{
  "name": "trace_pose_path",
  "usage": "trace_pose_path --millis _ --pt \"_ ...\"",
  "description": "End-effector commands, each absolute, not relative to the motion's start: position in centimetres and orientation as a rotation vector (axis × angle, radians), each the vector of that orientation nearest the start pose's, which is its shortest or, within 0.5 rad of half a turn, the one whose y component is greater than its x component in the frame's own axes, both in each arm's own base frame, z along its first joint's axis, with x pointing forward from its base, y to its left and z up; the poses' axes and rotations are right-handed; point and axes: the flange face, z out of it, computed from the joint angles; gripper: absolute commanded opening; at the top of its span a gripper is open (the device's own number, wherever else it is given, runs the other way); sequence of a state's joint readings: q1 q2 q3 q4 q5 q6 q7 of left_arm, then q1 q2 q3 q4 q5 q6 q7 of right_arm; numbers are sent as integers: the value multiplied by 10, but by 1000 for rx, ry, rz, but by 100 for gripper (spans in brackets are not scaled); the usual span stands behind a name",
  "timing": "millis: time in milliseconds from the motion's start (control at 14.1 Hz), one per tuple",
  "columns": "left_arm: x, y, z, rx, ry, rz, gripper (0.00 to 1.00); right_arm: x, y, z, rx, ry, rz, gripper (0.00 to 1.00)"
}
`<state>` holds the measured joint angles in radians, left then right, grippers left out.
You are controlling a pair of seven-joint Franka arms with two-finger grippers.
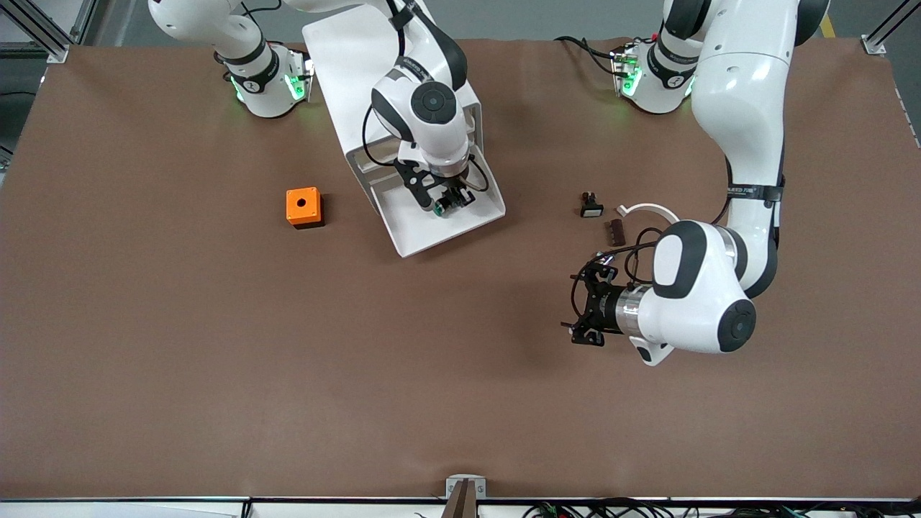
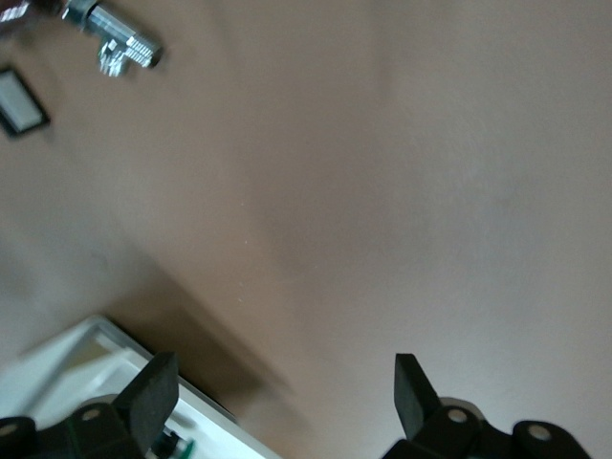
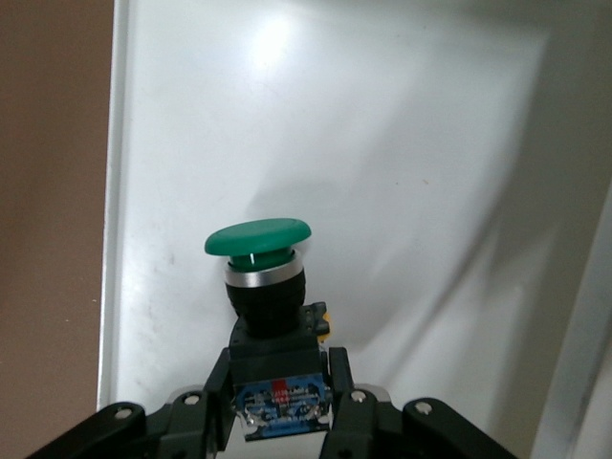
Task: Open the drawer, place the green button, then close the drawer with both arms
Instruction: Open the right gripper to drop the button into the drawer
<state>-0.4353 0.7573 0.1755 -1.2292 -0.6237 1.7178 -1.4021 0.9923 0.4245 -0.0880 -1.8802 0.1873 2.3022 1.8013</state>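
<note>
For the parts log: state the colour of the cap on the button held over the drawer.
Green cap on the button, clearest in the right wrist view.

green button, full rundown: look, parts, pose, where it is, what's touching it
The button has a wide round green mushroom cap, a silver collar under it, a black cylindrical neck and a blocky black body with a blue-and-red labelled end and a yellow bit at one side. It looks like plastic with a metal ring. The right gripper is shut on its body, the cap pointing away from the gripper, over the white floor of the pulled-out drawer. Whether it rests on the drawer floor cannot be told.
</note>
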Motion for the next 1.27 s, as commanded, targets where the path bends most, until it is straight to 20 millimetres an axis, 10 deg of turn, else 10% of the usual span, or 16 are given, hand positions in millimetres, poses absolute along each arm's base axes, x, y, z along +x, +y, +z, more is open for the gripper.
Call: trace_pose_path --millis 0,637,1203 --pt "665 -283 316 -2726 -1629 752 99 379 515 286 -2709 1520 176 100" --pt "609 -409 295 -3092 -833 365 99 459 475 371 -2890 1205 229 100" --pt "509 -507 224 -3205 -503 259 99 556 297 475 -3008 851 269 100"
